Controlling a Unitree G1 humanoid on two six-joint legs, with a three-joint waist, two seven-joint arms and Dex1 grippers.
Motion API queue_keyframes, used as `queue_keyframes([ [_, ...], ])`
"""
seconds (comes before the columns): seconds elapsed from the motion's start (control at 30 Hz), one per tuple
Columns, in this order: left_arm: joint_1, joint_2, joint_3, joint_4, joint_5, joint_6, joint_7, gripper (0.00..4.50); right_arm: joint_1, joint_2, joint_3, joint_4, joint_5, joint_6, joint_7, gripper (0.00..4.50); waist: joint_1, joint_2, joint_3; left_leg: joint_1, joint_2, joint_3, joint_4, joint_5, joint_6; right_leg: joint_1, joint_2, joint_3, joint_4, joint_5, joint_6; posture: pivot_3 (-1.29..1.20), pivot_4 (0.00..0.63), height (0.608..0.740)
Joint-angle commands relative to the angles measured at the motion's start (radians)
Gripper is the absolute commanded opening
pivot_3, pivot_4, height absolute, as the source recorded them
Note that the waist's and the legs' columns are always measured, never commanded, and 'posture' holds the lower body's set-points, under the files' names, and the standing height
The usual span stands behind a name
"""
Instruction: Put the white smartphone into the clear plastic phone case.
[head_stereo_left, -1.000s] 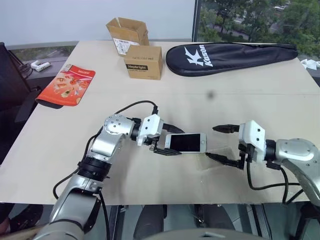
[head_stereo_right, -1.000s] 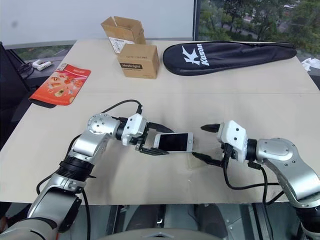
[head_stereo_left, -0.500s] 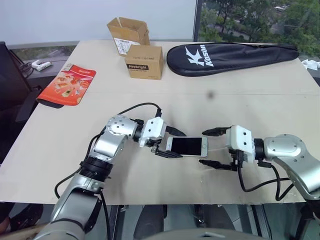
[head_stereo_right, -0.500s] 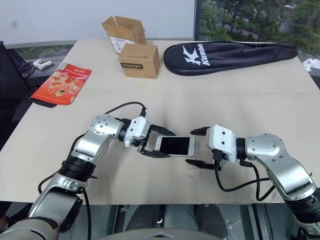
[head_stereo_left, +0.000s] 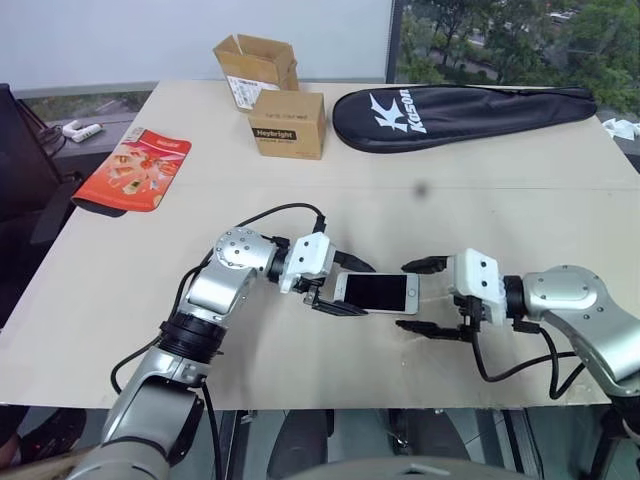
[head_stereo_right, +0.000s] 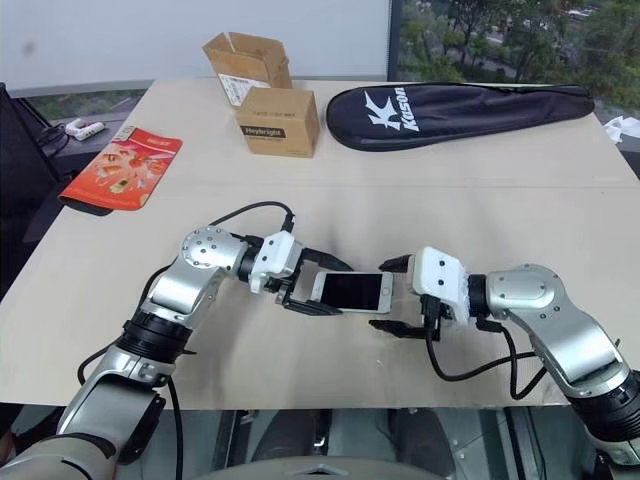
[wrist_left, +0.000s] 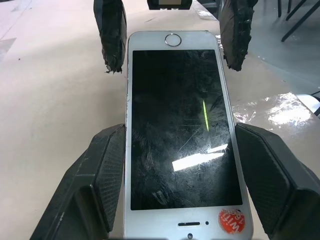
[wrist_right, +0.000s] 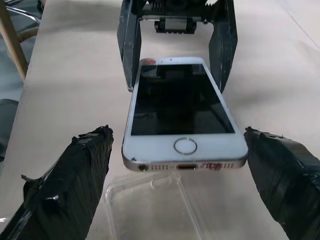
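- Above the table (head_stereo_left: 520, 200), the white smartphone (head_stereo_left: 376, 292) stays level, clamped along its long edges by the left gripper (head_stereo_left: 338, 290).
- Just below its free end lies the clear plastic phone case (wrist_right: 152, 205).
- Compared with a second ago, the right gripper (head_stereo_left: 425, 297) has drawn closer, fingers apart around the phone's end.
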Motion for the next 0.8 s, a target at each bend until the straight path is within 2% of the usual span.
queue_keyframes([
  [0.03,-0.025,0.000,0.010,-0.054,-0.017,0.008,0.003,2.82,-0.019,0.005,-0.013,-0.040,0.013,0.001,-0.007,3.66,0.000,0.000,0.000,0.000,0.000,0.000,0.000,0.000,0.000,0.000,0.000,0.000,0.000,0.000,0.000,0.00,0.150,0.740],
  [0.07,-0.027,0.000,0.011,-0.056,-0.018,0.010,0.003,2.82,-0.020,0.007,-0.013,-0.041,0.014,0.003,-0.009,3.13,0.000,0.000,0.000,0.000,0.000,0.000,0.000,0.000,0.000,0.000,0.000,0.000,0.000,0.000,0.000,0.00,0.150,0.740],
  [0.1,-0.028,0.001,0.011,-0.058,-0.018,0.013,0.003,2.82,-0.021,0.008,-0.013,-0.042,0.014,0.005,-0.010,3.03,0.000,0.000,0.000,0.000,0.000,0.000,0.000,0.000,0.000,0.000,0.000,0.000,0.000,0.000,0.000,0.00,0.150,0.740],
  [0.4,-0.030,0.003,0.019,-0.085,-0.038,0.071,0.011,2.82,-0.021,0.006,-0.006,-0.045,0.016,0.010,-0.007,3.02,0.000,0.000,0.000,0.000,0.000,0.000,0.000,0.000,0.000,0.000,0.000,0.000,0.000,0.000,0.000,0.00,0.150,0.740],
  [0.43,-0.029,0.004,0.022,-0.091,-0.044,0.083,0.012,3.82,-0.021,0.006,-0.006,-0.045,0.017,0.011,-0.007,3.02,0.000,0.000,0.000,0.000,0.000,0.000,0.000,0.000,0.000,0.000,0.000,0.000,0.000,0.000,0.000,0.00,0.150,0.740],
  [0.47,-0.029,-0.005,0.034,-0.093,-0.041,0.069,0.032,4.26,-0.022,0.008,-0.006,-0.044,0.017,0.012,-0.006,3.02,0.000,0.000,0.000,0.000,0.000,0.000,0.000,0.000,0.000,0.000,0.000,0.000,0.000,0.000,0.000,0.00,0.150,0.740],
  [0.5,-0.028,-0.012,0.042,-0.094,-0.039,0.056,0.048,4.40,-0.022,0.009,-0.006,-0.043,0.018,0.012,-0.006,3.02,0.000,0.000,0.000,0.000,0.000,0.000,0.000,0.000,0.000,0.000,0.000,0.000,0.000,0.000,0.000,0.00,0.150,0.740],
  [0.8,0.065,0.049,0.169,-0.302,-0.241,0.273,0.100,4.40,0.071,-0.004,-0.156,-0.041,0.117,0.011,0.005,3.02,0.000,0.000,0.000,0.000,0.000,-0.001,0.000,0.000,0.000,0.000,0.000,-0.001,0.000,0.000,0.000,0.00,0.150,0.740],
])
